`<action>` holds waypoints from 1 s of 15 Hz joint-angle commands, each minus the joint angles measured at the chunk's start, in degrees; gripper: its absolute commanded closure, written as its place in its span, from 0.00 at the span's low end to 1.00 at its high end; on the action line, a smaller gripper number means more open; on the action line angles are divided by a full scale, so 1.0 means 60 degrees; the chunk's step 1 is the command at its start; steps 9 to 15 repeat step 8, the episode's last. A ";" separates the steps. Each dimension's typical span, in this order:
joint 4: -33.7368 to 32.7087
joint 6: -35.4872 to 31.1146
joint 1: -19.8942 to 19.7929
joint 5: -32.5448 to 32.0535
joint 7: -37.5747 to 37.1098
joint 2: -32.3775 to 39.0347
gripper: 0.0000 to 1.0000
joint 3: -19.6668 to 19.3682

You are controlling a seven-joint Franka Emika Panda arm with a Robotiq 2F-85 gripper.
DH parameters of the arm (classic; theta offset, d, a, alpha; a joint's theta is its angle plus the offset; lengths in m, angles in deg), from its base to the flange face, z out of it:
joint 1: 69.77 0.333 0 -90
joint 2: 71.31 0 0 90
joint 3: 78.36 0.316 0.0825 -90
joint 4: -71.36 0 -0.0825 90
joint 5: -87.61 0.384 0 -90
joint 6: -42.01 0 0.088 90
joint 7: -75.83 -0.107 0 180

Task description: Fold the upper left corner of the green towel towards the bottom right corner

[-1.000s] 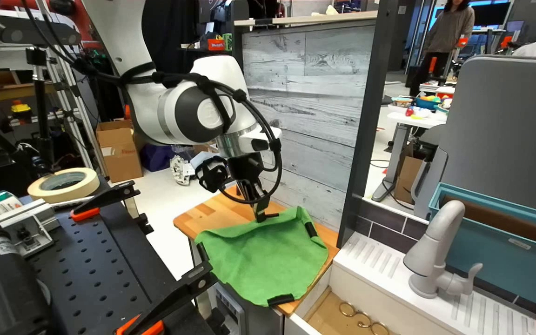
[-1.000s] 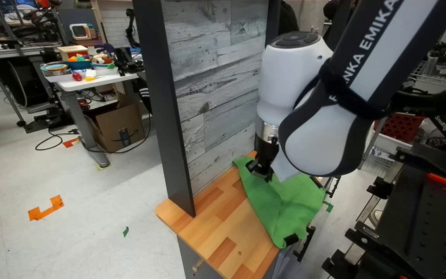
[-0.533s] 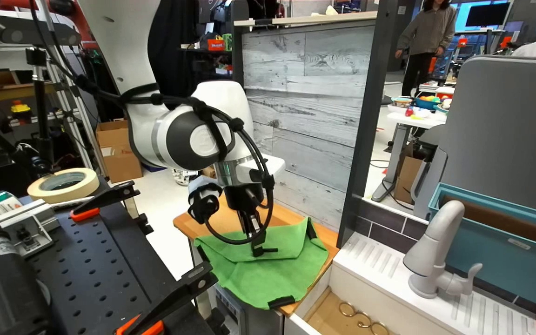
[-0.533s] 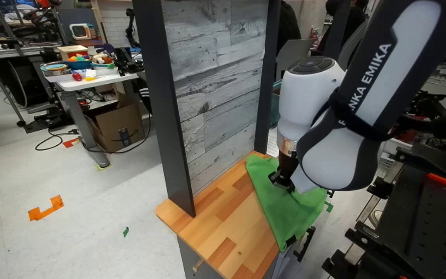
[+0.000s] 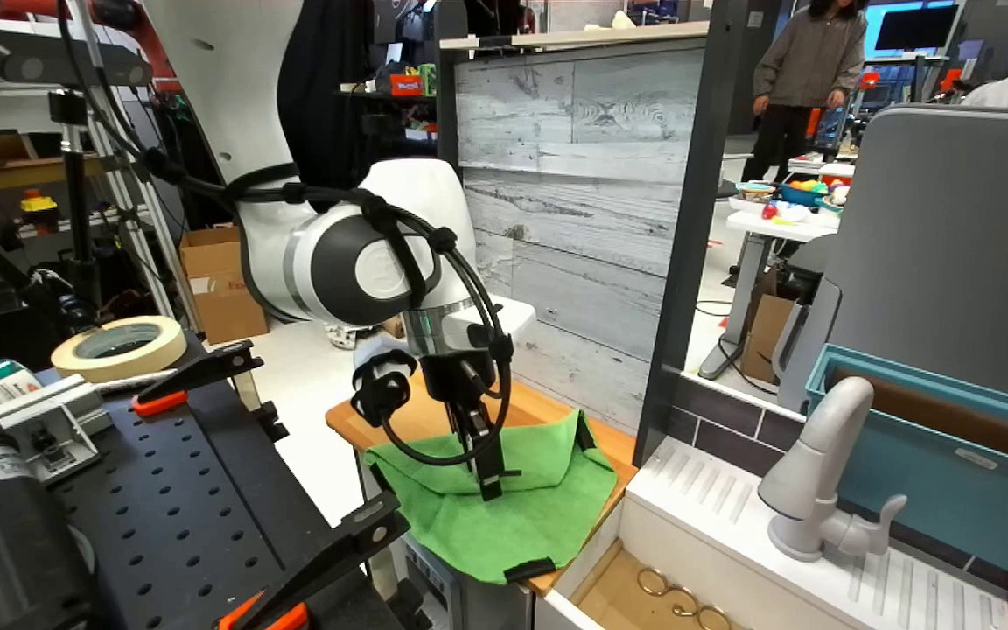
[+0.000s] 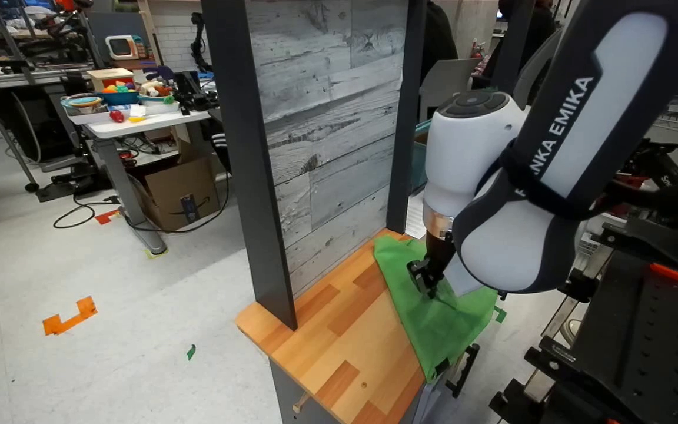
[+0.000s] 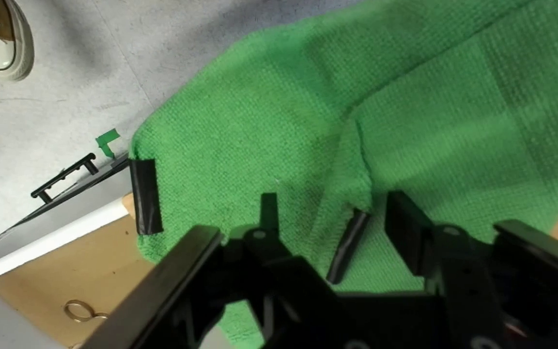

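Hand (image 7: 334, 211) spread astride black-taped flap tip (image 7: 349, 246) of green towel (image 7: 230, 121), no grip AFAICT, so next prob straight up off tip.

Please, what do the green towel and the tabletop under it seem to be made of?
Green towel: apparently matte fabric, perhaps microfibre; a fine ribbed texture shows. Tabletop: smooth wood, or laminate imitating it; light and dark blocks show.

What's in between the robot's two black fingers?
In the wrist view, part of the green towel with a black strip shows between the fingers of the open end effector. They stand wide apart.
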 commanded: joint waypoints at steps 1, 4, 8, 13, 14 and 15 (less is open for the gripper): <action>0.0836 0.0292 0.0903 0.0125 -0.0119 -0.0991 0.08 -0.0678; 0.1676 0.0132 0.2107 -0.0172 -0.0138 -0.1710 0.00 -0.1587; 0.0897 0.0014 0.1433 0.0031 -0.0012 -0.1021 0.00 -0.1076; 0.0897 0.0014 0.1433 0.0031 -0.0012 -0.1021 0.00 -0.1076; 0.0897 0.0014 0.1433 0.0031 -0.0012 -0.1021 0.00 -0.1076; 0.0897 0.0014 0.1433 0.0031 -0.0012 -0.1021 0.00 -0.1076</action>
